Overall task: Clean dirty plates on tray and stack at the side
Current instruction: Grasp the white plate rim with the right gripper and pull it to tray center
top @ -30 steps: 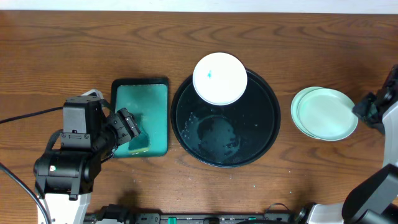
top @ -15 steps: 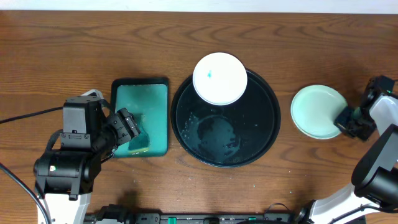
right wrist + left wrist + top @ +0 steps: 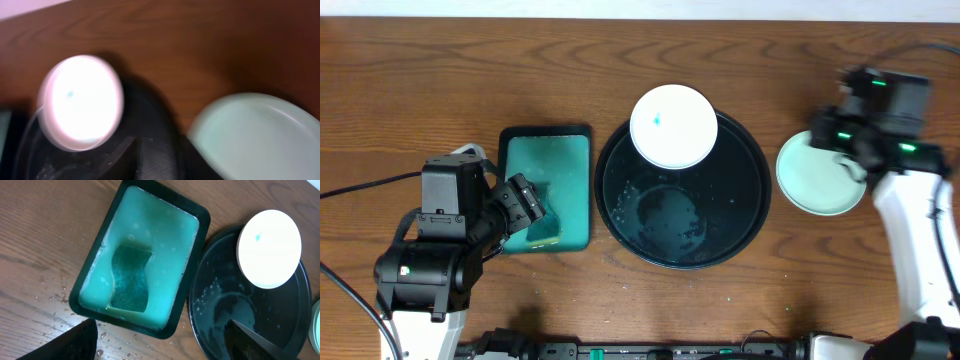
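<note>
A white plate point(image 3: 673, 126) with a small teal smear sits on the far rim of the round black tray point(image 3: 725, 215); both show in the left wrist view, plate point(image 3: 269, 247) and tray point(image 3: 285, 325). A pale teal plate stack point(image 3: 815, 180) lies on the table right of the tray. My right gripper point(image 3: 842, 140) hovers at the stack's far right edge. In the blurred right wrist view its fingers point(image 3: 157, 160) are slightly open, with the stack point(image 3: 255, 130) to their right and the white plate point(image 3: 80, 100) to their left. My left gripper point(image 3: 165, 345) is open and empty.
A rectangular teal tray point(image 3: 545, 130) with a black edge stands left of the black tray, holding soapy water and a green sponge point(image 3: 130, 280). My left gripper point(image 3: 525, 205) hovers over its near part. Water drops lie on the wood beside it.
My right arm swung from the stack's right side to its far edge. The two offset teal plates lined up and the stack slid a little left. The left arm has not moved.
</note>
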Robot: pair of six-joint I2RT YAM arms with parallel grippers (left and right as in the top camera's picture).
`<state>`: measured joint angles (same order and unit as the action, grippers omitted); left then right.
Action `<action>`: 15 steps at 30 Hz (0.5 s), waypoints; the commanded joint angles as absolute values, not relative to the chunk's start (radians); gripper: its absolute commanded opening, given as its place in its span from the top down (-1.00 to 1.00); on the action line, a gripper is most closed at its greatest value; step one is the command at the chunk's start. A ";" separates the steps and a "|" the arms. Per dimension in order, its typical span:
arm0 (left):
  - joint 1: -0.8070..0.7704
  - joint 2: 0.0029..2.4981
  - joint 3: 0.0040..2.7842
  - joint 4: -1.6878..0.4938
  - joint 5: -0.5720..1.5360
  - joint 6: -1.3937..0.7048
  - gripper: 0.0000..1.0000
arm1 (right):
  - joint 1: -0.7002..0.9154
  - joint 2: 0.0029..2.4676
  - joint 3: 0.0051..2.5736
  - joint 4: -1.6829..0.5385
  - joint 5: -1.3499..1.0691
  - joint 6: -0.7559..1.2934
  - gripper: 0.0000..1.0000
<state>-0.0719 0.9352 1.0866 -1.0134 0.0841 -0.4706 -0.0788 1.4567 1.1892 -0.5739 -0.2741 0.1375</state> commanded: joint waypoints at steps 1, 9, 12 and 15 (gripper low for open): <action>-0.067 0.935 1.092 -1.013 0.090 -0.464 -0.62 | 0.073 1.547 1.177 -0.493 -0.158 0.115 -0.16; -0.067 0.935 1.092 -1.013 0.090 -0.464 -0.62 | 0.267 1.902 1.177 -0.175 -0.005 0.115 -0.12; -0.067 0.935 1.092 -1.013 0.090 -0.464 -0.62 | 0.289 1.975 1.177 -0.116 -0.005 0.143 -0.17; -0.067 0.935 1.092 -1.013 0.090 -0.464 -0.62 | 0.311 2.008 1.177 -0.107 -0.006 0.179 0.73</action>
<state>-0.0719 0.9352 1.0866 -1.0134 0.0841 -0.4706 0.2905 1.9991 1.1812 -0.1146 -0.0307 0.1398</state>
